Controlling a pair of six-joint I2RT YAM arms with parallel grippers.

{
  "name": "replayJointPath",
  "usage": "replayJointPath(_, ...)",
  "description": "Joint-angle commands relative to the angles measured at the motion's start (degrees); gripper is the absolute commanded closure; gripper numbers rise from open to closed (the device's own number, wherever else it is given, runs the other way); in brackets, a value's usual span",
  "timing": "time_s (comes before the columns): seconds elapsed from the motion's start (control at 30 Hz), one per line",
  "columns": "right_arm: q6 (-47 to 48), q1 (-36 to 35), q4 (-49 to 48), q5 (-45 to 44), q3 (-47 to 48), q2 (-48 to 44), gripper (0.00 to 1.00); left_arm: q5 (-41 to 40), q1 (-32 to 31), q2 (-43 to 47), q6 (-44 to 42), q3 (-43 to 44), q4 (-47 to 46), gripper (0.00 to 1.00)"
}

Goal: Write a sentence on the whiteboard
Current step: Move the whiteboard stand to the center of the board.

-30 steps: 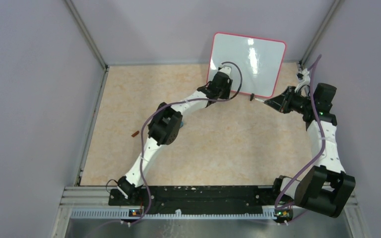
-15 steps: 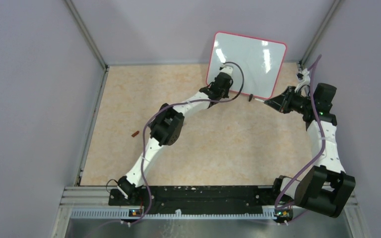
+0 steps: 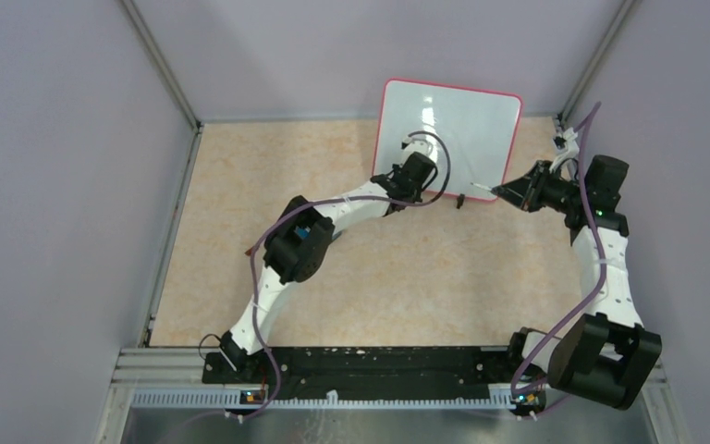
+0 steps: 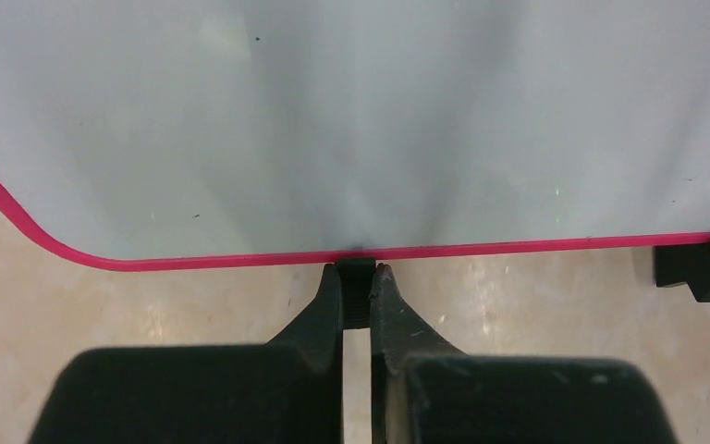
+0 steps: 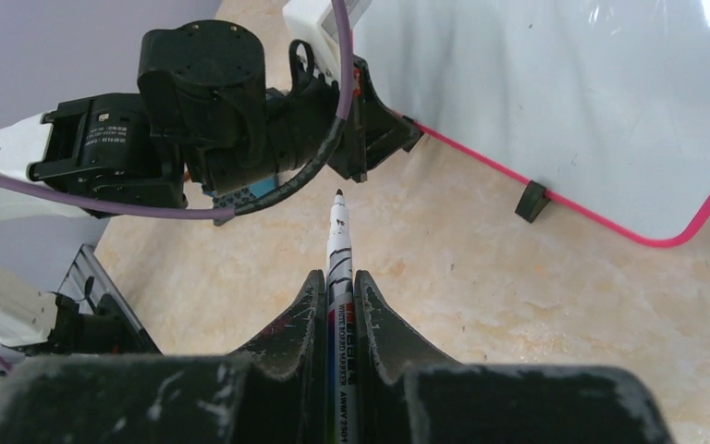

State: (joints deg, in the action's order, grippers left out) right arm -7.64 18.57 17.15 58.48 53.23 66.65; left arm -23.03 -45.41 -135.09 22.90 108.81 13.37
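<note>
The whiteboard (image 3: pixel 458 120) stands at the table's far edge, glossy white with a red-pink frame. Its face (image 4: pixel 361 120) is blank; the sentence is out of view. My left gripper (image 4: pixel 358 277) is shut on the board's black foot (image 4: pixel 357 294) at the lower edge, and hides it from above. The other foot (image 4: pixel 698 268) stands free to the right. My right gripper (image 5: pixel 337 282) is shut on a white whiteboard marker (image 5: pixel 337 245). The marker's tip points at the left wrist, short of the board (image 5: pixel 564 92). From above, the right gripper (image 3: pixel 508 191) is level with the board's right corner.
Grey-purple walls with metal corner posts close in the beige table (image 3: pixel 425 268) on three sides. A blue block (image 5: pixel 250 191) peeks out under the left arm (image 5: pixel 203 102). The black mounting rail (image 3: pixel 361 365) runs along the near edge.
The left gripper has shut on the board's foot. The whiteboard has shifted and turned to the left with it, and the left elbow swung left. The right arm kept still.
</note>
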Motion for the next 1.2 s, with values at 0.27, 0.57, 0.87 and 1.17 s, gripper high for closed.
replayJointPath(0.27,-0.6,0.9,-4.2,9.0,-0.1,-6.3,1.00,-0.6,-4.3,20.6,13.7,-25.2,3.4,1.00)
replayJointPath(0.57,-0.4,0.9,-4.2,10.1,-0.4,-7.2,1.00,3.2,-11.0,24.5,17.7,-32.1,2.8,0.76)
replayJointPath(0.87,0.0,0.9,-4.0,11.4,-0.1,-7.2,1.00,13.4,-11.5,24.2,17.0,-29.5,3.5,0.35)
replayJointPath(1.17,-3.6,1.7,-7.0,14.4,0.4,-7.4,1.00,34.4,-13.1,24.9,8.4,-30.2,-4.4,0.29)
